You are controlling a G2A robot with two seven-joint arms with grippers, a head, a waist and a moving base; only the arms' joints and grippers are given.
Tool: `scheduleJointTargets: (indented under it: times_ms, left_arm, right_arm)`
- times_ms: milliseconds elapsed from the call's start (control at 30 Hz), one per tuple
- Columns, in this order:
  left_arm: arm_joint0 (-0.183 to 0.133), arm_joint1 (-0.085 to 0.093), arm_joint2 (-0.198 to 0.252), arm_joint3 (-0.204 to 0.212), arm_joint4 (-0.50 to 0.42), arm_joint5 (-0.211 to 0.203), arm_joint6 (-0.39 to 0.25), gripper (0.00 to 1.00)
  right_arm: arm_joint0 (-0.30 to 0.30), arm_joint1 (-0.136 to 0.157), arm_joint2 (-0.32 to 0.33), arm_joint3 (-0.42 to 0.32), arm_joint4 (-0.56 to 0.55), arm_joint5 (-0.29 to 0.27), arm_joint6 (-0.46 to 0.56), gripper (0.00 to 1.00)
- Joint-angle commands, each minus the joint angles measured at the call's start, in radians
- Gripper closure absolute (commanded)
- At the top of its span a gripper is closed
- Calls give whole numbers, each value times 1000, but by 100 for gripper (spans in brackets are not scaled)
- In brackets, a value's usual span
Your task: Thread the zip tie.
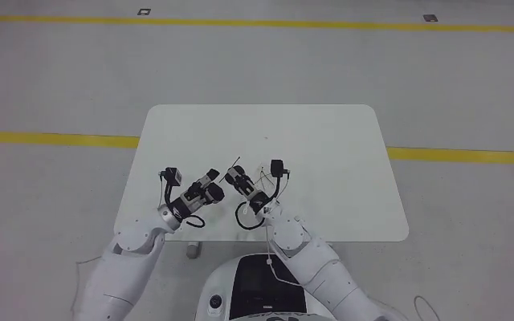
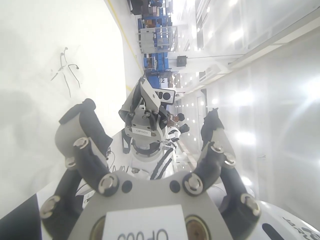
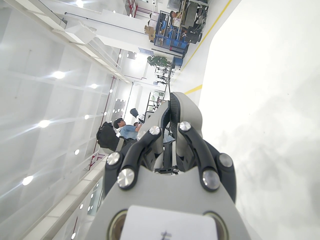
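Observation:
My right gripper [image 3: 172,99] is shut on a thin black zip tie [image 3: 170,86], which sticks out past its fingertips. From above, that zip tie [image 1: 238,163] pokes out of the right gripper [image 1: 234,175] over the front middle of the white table [image 1: 321,144]. My left gripper [image 2: 150,108] stands open with nothing between its fingers, facing the right gripper [image 2: 143,116] a short way off. In the top view the left gripper [image 1: 213,178] sits just left of the right one, tips nearly meeting.
Several loose zip ties [image 1: 263,172] lie on the table just right of the grippers, and the left wrist view shows these loose zip ties [image 2: 66,73] too. The table's front edge runs close under both arms.

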Motion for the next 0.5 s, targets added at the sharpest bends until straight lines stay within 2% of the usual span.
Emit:
scheduleJointTargets:
  times_ms: [0,200,300,467]
  left_arm:
    - [-3,1,1,4,9,-5,2,0]
    - [-3,1,1,4,9,-5,2,0]
    - [-6,1,9,-1,17,0,20,0]
    - [-5,3,13,-1,13,-17,8,0]
  right_arm:
    - [-1,0,1,-3,-6,5,-11,100]
    - [-1,0,1,-3,-6,5,-11,100]
    - [-6,1,-2,-11,-25,24,-18,100]
    - [-14,1,-6,-7,-28,42,-19,100]
